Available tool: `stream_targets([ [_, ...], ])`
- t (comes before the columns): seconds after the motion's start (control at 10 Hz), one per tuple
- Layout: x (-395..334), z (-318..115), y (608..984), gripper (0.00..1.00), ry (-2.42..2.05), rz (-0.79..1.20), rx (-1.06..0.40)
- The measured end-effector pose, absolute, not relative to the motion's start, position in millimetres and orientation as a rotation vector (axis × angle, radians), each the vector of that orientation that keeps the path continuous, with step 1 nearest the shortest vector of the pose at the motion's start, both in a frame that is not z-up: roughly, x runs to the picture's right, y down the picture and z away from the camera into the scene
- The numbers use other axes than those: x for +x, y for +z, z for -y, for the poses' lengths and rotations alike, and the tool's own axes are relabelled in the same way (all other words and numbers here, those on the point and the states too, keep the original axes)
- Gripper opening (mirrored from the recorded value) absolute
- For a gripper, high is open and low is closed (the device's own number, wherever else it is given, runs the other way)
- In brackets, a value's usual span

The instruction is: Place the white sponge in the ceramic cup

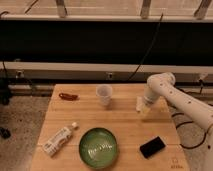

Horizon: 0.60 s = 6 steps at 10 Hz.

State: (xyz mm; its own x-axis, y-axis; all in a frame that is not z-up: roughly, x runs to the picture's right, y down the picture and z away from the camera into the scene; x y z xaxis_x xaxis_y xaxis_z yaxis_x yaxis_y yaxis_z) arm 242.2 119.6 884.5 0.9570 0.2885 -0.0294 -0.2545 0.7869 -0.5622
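Note:
The ceramic cup (103,94) is pale and stands upright at the back middle of the wooden table (125,130). My gripper (144,107) hangs from the white arm (165,87) and points down to the table, to the right of the cup and apart from it. A small whitish patch (139,103) shows at the gripper's left side; it may be the white sponge, but I cannot tell whether it is held.
A green bowl (98,147) sits at the front middle. A white bottle (59,139) lies at the front left. A red object (67,96) lies at the back left. A black flat object (152,146) lies at the front right. A dark wall with cables is behind.

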Motion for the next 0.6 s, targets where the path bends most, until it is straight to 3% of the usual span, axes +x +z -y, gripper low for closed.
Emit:
stream_targets([
  [0.6, 252.1, -127.6, 909.4, 0.80, 0.289, 0.027, -0.603],
])
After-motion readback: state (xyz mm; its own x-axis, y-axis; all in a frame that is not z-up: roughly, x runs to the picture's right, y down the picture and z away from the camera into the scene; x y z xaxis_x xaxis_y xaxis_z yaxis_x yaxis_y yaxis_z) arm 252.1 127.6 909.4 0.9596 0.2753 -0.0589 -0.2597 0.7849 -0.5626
